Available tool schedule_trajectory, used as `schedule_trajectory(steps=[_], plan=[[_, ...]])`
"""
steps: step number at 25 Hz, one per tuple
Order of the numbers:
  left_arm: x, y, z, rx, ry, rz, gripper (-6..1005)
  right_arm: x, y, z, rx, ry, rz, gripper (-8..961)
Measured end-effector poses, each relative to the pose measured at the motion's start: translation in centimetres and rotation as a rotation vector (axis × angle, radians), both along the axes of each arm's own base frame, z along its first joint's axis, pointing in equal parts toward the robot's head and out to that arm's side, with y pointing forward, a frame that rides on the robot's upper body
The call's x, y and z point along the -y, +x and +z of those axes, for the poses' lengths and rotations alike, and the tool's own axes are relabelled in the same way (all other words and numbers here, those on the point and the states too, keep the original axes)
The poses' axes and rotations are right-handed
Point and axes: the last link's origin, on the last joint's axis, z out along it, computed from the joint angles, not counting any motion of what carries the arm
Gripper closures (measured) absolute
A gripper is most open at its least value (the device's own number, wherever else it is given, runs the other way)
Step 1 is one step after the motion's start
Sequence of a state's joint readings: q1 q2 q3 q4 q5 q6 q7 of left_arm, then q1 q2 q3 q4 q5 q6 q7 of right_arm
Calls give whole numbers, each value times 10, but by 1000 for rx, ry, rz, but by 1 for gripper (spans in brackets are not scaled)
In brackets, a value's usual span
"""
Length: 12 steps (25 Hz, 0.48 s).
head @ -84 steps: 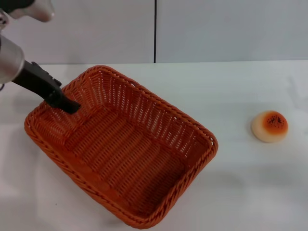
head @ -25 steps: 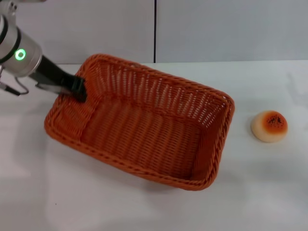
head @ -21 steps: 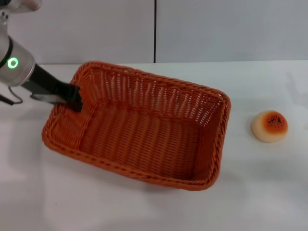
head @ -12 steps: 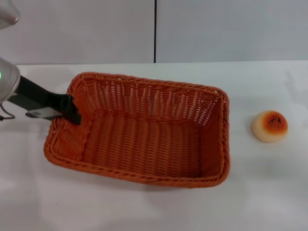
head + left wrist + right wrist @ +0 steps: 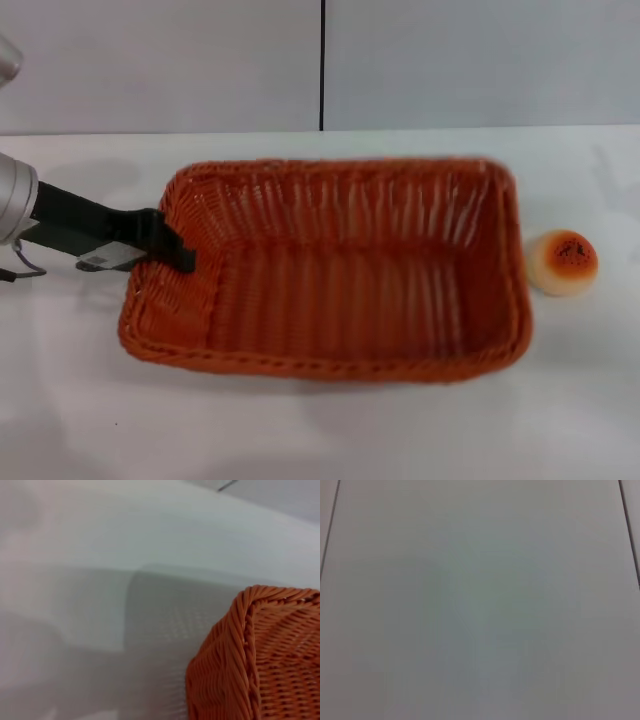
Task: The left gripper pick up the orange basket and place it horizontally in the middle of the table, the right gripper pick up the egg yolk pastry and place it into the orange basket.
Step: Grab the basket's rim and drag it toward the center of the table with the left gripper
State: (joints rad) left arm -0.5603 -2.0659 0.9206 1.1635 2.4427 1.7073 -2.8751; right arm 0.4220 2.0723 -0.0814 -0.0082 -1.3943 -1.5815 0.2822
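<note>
While the left gripper (image 5: 178, 252) sits clamped on the short-end rim of the orange basket (image 5: 340, 285), the basket lies about level across the table (image 5: 300, 430), roughly mid-table. Its far end is just beside the egg yolk pastry (image 5: 562, 262), maybe touching; can't tell. Risk: any more push rightward w/ the basket could knock the pastry away. Releasing too high could let it skew. Right gripper not visible.

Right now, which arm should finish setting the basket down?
Left. The left gripper already grips the orange basket at its left rim; the right arm isn't in the head view.
</note>
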Motion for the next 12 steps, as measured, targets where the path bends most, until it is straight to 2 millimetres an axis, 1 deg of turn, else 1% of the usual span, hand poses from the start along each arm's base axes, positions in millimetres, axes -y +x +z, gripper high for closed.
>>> schedule_trajectory(steps=[2, 6, 12], plan=[[2, -4, -1, 36, 38, 10, 853, 1, 1, 0, -1, 1, -5, 412], [5, -9, -5, 46, 65, 11, 853, 2, 2, 0, 2, -1, -7, 415], [8, -8, -6, 38, 93, -23, 853, 3, 4, 0, 4, -2, -11, 419]])
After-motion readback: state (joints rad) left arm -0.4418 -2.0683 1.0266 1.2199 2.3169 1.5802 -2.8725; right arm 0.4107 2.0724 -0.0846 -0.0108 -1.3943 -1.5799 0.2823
